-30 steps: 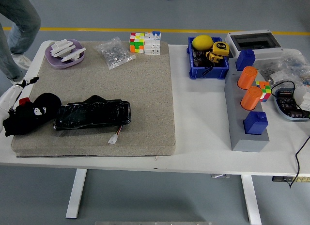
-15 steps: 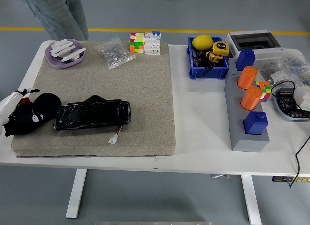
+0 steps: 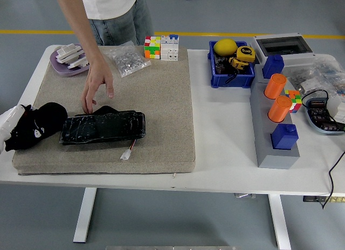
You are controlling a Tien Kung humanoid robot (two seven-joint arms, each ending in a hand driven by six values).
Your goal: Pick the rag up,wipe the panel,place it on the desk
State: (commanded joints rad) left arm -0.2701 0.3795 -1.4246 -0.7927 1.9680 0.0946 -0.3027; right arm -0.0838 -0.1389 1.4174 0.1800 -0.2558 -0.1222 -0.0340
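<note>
A black rag [image 3: 39, 124] lies bunched on the left end of the beige mat [image 3: 161, 88]. Right beside it lies the panel [image 3: 102, 127], a long black slab in shiny wrap. My left hand [image 3: 8, 122] shows only as a white and black part at the picture's left edge, against the rag's left side. Whether it grips the rag I cannot tell. A person stands at the far side, and the person's hand [image 3: 97, 83] reaches down with fingertips at the panel's upper left corner. My right arm is out of view.
A small white connector [image 3: 128, 154] lies just in front of the panel. At the mat's back are a purple dish [image 3: 66, 67], a bag of small parts [image 3: 127, 58] and colour cubes [image 3: 152, 47]. A blue bin [image 3: 230, 72] and a grey block with orange cylinders [image 3: 275, 126] stand on the right.
The person has walked in along the far side and reached a hand down to the panel. My left hand has come down to the rag, its fingers closing; the rag has barely shifted.
</note>
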